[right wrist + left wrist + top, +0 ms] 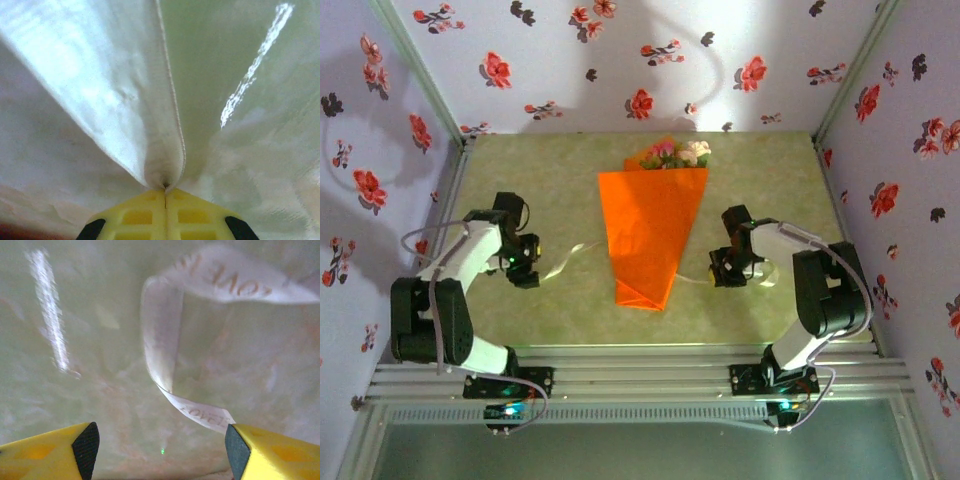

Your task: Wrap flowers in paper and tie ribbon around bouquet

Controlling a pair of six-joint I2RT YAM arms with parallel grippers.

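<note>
The bouquet (650, 232) lies in the middle of the table: orange paper (642, 270) folded into a cone, point toward me, with pink and cream flowers (678, 153) at its far wide end. The pale ribbon (566, 259) runs out from under the cone on both sides. My left gripper (530, 272) is open just left of the ribbon's left end. In the left wrist view the printed ribbon (162, 335) curls down to the right fingertip (238, 450) of the left gripper (160, 450). My right gripper (720, 270) is shut on the ribbon's right end; the right wrist view shows the ribbon (105, 85) pinched in the right gripper (165, 189).
The green table (770, 180) is walled on three sides by wallpaper (620, 60) printed with red flowers. A metal rail (640, 375) carrying both arm bases runs along the near edge. Bare table lies beside the cone, left and right.
</note>
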